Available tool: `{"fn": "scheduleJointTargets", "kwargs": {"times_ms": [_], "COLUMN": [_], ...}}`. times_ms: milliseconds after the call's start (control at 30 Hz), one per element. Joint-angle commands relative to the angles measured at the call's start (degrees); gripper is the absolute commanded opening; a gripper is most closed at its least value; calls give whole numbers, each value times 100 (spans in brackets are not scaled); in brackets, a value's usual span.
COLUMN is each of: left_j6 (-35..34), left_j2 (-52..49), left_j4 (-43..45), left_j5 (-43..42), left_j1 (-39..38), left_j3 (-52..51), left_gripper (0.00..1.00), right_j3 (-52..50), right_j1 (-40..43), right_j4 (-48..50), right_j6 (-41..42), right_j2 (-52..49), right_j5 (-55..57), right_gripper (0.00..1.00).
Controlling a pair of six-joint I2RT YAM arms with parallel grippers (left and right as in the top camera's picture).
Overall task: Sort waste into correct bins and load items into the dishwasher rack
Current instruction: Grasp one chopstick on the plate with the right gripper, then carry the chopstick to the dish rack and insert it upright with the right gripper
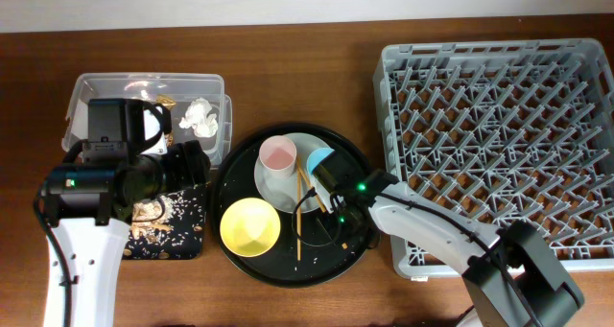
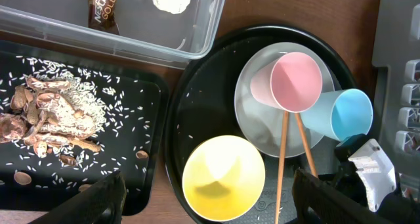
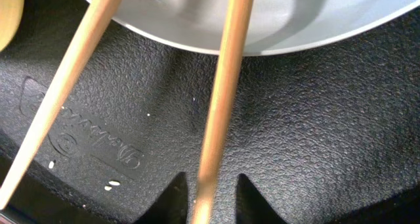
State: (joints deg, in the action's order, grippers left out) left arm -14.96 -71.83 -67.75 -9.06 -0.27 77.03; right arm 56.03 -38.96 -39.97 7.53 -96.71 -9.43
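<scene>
The pink cup (image 1: 277, 157) and blue cup (image 1: 319, 159) lie on the pale plate (image 1: 288, 191), next to the yellow bowl (image 1: 250, 225) and two chopsticks (image 1: 301, 210). My right gripper (image 1: 338, 204) is low over the chopsticks. In the right wrist view its fingertips (image 3: 213, 199) sit narrowly either side of one chopstick (image 3: 223, 99), with a small gap showing. My left gripper (image 2: 209, 184) is wide open and empty high up to the left of the bowl (image 2: 223, 175). The napkin (image 1: 200, 116) and wrapper (image 2: 102, 7) lie in the clear tub (image 1: 144, 82). Food scraps (image 2: 46, 115) lie in the shallow black tray (image 2: 131, 178).
The cups, plate, bowl and chopsticks all rest on a large round black tray (image 1: 288, 267). The grey dishwasher rack (image 1: 499, 126) stands right of it and holds nothing. Rice grains are scattered over the shallow tray. The left arm's body covers part of that tray from above.
</scene>
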Motion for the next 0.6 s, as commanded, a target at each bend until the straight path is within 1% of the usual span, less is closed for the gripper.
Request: {"fn": "scheduleJointTargets", "kwargs": {"times_ms": [0, 67, 133, 233, 300, 367, 567], "left_j6": [94, 92, 92, 92, 92, 92, 92], "left_j2": [55, 55, 55, 55, 55, 55, 55], "left_j4": [-4, -4, -4, -35, -48, -48, -92], "left_j5": [-28, 184, 223, 223, 223, 223, 225], "left_j1": [-22, -22, -22, -22, -22, -22, -22], "left_j3": [57, 57, 57, 57, 57, 57, 57], "left_gripper": [80, 80, 81, 80, 80, 81, 81], "right_j3": [-33, -31, -26, -7, 37, 184, 660], "right_j1": [-42, -42, -42, -42, -42, -42, -35], "right_j4": [20, 17, 15, -4, -26, -37, -396], "right_j6": [11, 50, 52, 52, 52, 57, 396], "right_j2": [-59, -59, -57, -52, -50, -42, -42], "right_j5": [66, 66, 66, 66, 66, 66, 133], "right_gripper": [17, 17, 16, 12, 8, 6, 5]}}
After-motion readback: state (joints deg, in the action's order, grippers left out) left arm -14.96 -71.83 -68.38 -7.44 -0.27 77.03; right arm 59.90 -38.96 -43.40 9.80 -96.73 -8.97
